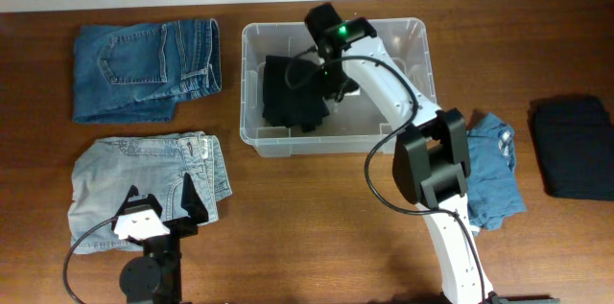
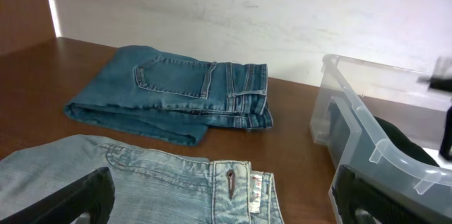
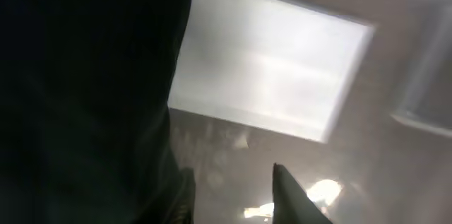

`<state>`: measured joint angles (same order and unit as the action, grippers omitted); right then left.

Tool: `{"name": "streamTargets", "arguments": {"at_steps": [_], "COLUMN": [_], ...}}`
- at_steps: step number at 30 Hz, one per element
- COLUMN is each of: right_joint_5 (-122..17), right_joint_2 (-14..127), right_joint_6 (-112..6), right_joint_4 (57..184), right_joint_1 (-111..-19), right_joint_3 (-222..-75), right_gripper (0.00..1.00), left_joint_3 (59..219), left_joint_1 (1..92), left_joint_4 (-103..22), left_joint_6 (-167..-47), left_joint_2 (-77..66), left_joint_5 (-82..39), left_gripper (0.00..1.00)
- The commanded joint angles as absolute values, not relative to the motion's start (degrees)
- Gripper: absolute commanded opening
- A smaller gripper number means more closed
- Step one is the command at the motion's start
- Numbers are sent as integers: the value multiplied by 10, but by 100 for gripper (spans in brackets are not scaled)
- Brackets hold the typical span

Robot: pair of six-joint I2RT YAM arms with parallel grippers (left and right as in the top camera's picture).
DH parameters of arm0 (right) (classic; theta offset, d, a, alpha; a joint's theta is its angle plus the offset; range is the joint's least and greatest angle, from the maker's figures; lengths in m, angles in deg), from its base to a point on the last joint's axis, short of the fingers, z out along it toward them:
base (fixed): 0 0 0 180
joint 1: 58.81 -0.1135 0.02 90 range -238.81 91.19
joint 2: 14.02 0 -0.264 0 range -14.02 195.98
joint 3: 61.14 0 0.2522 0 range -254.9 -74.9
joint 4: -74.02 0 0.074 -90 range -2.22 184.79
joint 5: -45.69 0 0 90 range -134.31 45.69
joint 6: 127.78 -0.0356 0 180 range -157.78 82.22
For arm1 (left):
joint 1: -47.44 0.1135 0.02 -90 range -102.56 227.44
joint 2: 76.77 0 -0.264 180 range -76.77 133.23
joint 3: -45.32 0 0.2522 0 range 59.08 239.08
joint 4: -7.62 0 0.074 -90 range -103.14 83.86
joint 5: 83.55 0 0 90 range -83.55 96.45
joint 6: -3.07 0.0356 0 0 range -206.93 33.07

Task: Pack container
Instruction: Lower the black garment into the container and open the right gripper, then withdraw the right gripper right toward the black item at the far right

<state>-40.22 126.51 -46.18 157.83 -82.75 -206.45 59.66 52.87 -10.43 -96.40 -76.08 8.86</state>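
While the right gripper (image 3: 233, 196) is hanging low inside the large clear rectangular plastic bin (image 1: 418, 34), jaws slightly apart, it's probably letting go of the folded black garment (image 1: 283, 93) there.

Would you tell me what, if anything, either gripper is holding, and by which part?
Left gripper: open, holding nothing. Right gripper: inside the container beside the black garment; a grip cannot be told.

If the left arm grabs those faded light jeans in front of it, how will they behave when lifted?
Probably floppy: the light jeans lie folded in soft layers, so a pinch at one edge would likely let them unfold and dangle. Likely fairly heavy for cloth, judging by the thick denim and stitched waistband. Hardly slippery or fragile.
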Motion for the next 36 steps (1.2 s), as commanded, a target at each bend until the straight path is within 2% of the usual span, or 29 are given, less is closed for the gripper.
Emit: {"name": "streamTargets", "arguments": {"at_steps": [1, 2, 3, 4, 6, 11, 13, 22, 28, 36], "right_joint_5": [-371, -367, -358, -343, -301, -242, -265, -451, -435, -437], "right_joint_2": [1229, 1221, 1215, 1210, 1201, 1184, 1171, 1114, 1094, 1094], "right_joint_6": [-457, -457, -457, -457, -472, -505, -502, -510, -519, -603], "right_joint_4": [1609, 1630, 1648, 1672, 1726, 1847, 1851, 1851, 1851, 1816], "right_joint_1": [-830, -830, -830, -830, -824, -776, -741, -567, -444, -290], "right_joint_3": [-2144, -2172, -2196, -2227, -2293, -2420, -2436, -2391, -2309, -2140], "right_gripper": [39, 50, 67, 78, 86, 90, 100, 99, 99, 99], "left_joint_3": [596, 596, 596, 596, 596, 596, 596, 596, 596, 596], "left_joint_1": [532, 532, 532, 532, 532, 532, 532, 532, 532, 532], "left_joint_4": [-107, -107, -107, -107, -107, -107, -107, -107, -107, -107], "left_joint_6": [-959, -959, -959, -959, -959, -959, -959, -959, -959, -959], "left_joint_2": [-764, -764, -764, -764, -764, -764, -764, -764, -764, -764], "left_joint_5": [92, 92, 92, 92, 92, 92, 92, 92, 92, 92], "left_gripper": [99, 99, 100, 99, 99, 99, 99, 99, 99, 99]}}
